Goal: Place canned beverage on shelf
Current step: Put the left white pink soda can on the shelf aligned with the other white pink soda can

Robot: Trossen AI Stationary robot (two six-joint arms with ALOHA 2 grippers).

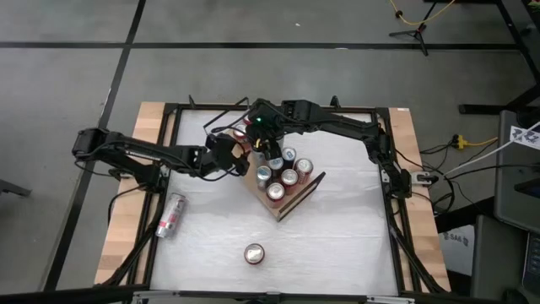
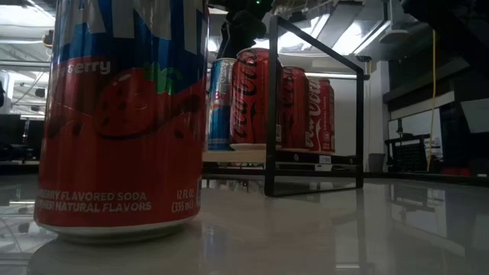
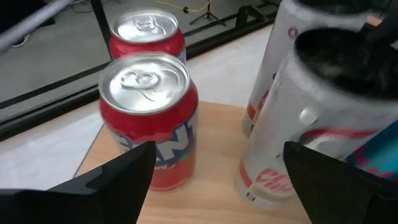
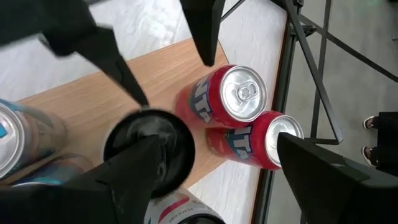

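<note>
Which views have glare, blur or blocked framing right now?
Low view: the strawberry soda can fills the left side and hides much of the scene; bright ceiling lights reflect off the glossy tabletop. Left wrist view: the white can nearest the camera is smeared, while the red can is sharp. High view: evenly lit, no strong glare.

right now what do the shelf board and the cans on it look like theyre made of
The shelf board looks like light wood or wood laminate, matte, with visible grain; its end rails look like thin black metal. The cans look like aluminium: shiny silver tops with pull tabs, glossy printed sides.
</note>
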